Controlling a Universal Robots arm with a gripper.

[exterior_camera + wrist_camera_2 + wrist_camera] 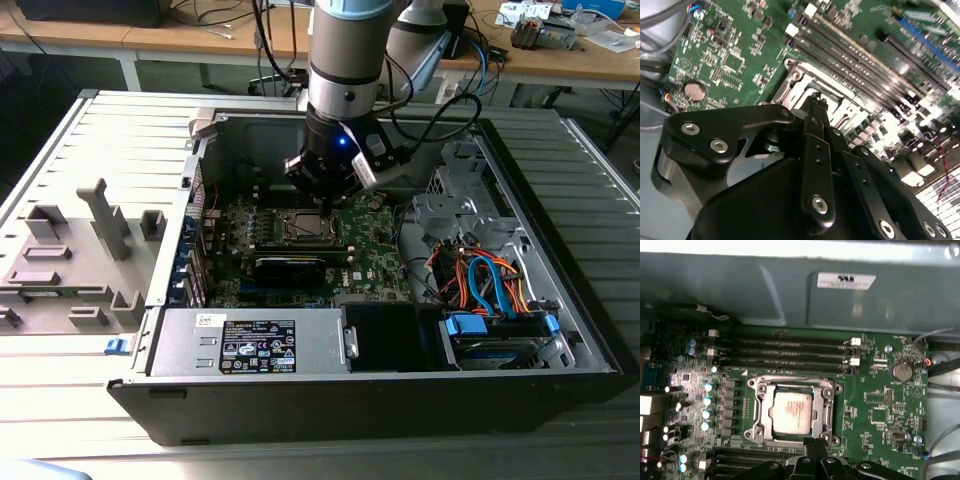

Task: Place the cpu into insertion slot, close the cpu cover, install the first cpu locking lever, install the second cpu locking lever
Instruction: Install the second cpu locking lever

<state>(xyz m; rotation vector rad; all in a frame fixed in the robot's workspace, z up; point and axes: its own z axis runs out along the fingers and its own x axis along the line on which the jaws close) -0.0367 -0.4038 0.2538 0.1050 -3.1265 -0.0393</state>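
Black gripper fingers fill the foreground of the second wrist view, pressed together with no gap between them and nothing held; their tips hover just above the edge of the insertion slot. In the first wrist view the same closed tips sit at the rim of the slot. The cpu lies flat inside the slot, its silvery top facing up. The cpu cover is down over it, its silver frame surrounding the chip so that the metal top shows through the square cut-out. Whether either locking lever is latched I cannot tell.

Around the slot spreads the green circuit board, with long dark memory slots just beside the slot and a round coin battery well apart from it. In the exterior view the arm reaches down into an open computer case lying on a ribbed grey counter, the gripper directly over the slot. A power supply box and bundled orange and blue cables sit nearer the front of the case.
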